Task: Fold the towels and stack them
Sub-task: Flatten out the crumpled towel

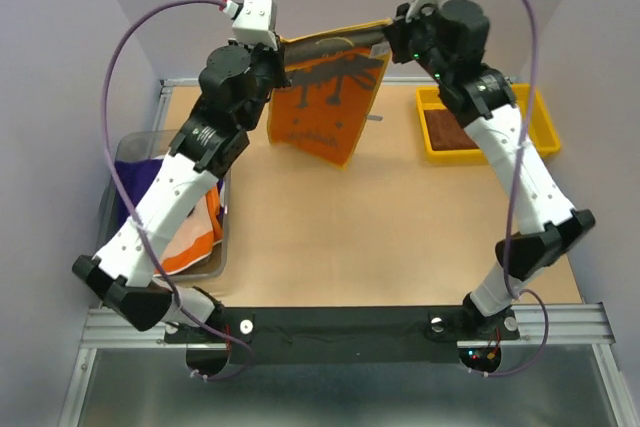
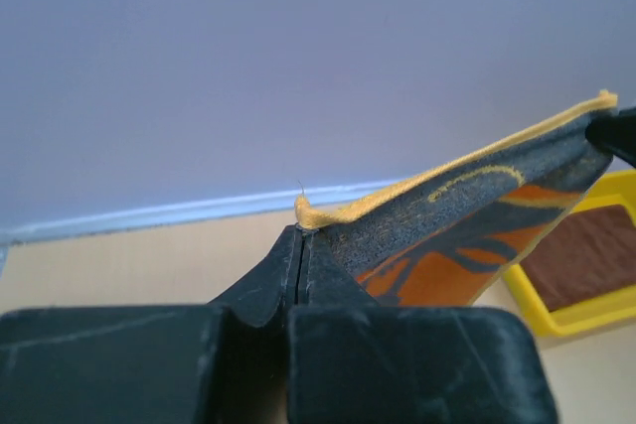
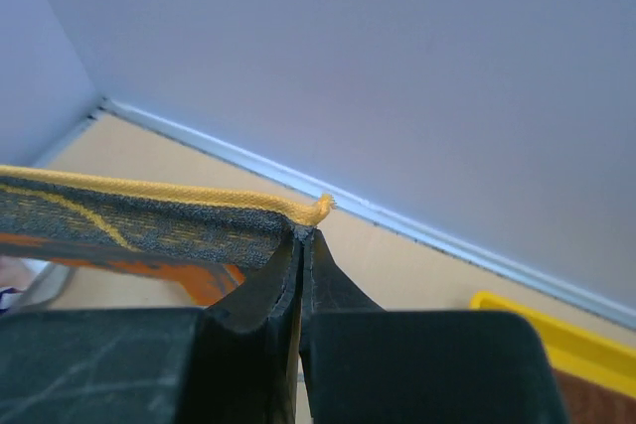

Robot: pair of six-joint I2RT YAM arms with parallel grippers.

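An orange towel (image 1: 325, 102) with dark markings and a yellow hem hangs in the air at the back of the table. My left gripper (image 1: 283, 50) is shut on its top left corner, and my right gripper (image 1: 392, 32) is shut on its top right corner. The top edge is stretched between them. In the left wrist view the shut gripper (image 2: 300, 233) pinches the yellow hem of the towel (image 2: 467, 235). In the right wrist view the shut gripper (image 3: 306, 235) pinches the other corner of the towel (image 3: 149, 215). A dark brown towel (image 1: 452, 131) lies in the yellow tray.
A yellow tray (image 1: 545, 125) stands at the back right. A clear bin (image 1: 130, 152) at the left holds a purple towel (image 1: 135, 187) and an orange-and-white towel (image 1: 190, 242). The tan tabletop (image 1: 380, 237) lies below the hanging towel.
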